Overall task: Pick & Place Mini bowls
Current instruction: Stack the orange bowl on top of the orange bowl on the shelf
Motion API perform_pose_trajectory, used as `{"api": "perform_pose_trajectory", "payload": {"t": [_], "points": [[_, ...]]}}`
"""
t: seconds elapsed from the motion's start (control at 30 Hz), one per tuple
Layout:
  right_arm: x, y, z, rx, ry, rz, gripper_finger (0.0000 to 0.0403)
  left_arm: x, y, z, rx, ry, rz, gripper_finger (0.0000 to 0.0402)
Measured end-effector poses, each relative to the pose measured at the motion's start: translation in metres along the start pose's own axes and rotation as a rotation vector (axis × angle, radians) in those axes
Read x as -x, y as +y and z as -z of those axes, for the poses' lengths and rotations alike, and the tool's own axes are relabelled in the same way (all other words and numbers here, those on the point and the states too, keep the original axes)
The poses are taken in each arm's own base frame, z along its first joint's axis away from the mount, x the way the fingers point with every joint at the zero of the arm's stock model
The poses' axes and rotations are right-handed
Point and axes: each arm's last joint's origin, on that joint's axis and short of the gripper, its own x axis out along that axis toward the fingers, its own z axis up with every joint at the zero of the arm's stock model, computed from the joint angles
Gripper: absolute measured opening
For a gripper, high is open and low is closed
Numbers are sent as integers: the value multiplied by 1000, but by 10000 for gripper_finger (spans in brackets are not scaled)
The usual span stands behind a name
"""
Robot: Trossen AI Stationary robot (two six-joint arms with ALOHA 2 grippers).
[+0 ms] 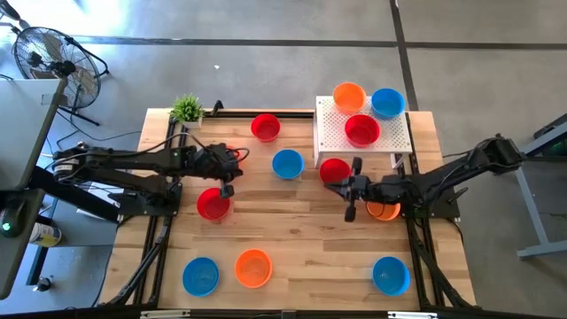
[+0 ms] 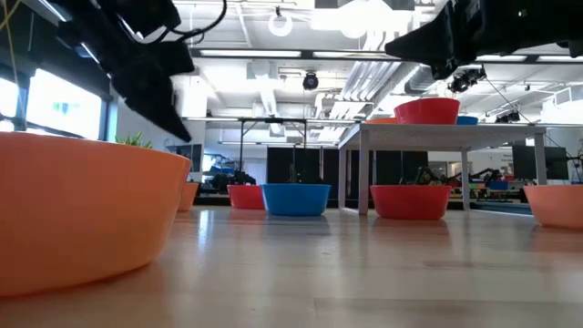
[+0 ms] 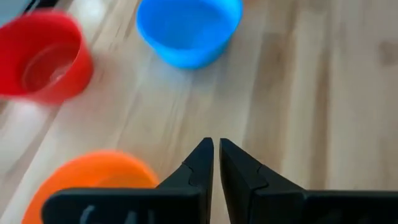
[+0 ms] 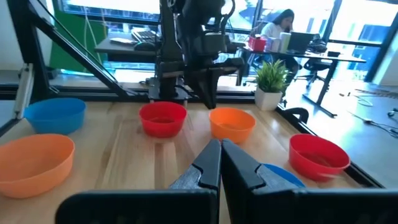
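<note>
Our left hand (image 1: 227, 175), fingers nearly closed and empty, hangs by a small glossy orange plastic bowl (image 1: 213, 204); descending closed could knock it away.

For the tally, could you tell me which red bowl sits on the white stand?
The red bowl on top of the white stand; the other three red bowls rest on the table.

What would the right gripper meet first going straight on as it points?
Likely the orange bowl ahead of the right gripper, though it might just pass beside it.
</note>
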Motion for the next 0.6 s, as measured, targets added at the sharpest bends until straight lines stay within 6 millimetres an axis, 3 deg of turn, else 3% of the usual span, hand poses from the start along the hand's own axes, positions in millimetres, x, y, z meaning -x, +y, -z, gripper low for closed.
{"api": "perform_pose_trajectory", "payload": {"t": [0.17, 0.37, 0.6], "points": [[0, 0, -2, -9, -16, 10, 0, 0, 2, 4, 1, 38, -77, 51], [0, 0, -6, 12, -58, 5, 0, 0, 3, 8, 80, 73, -117, 113], [0, 0, -7, 43, -70, -11, 0, -22, 2, 13, 98, 162, -148, 147]]}}
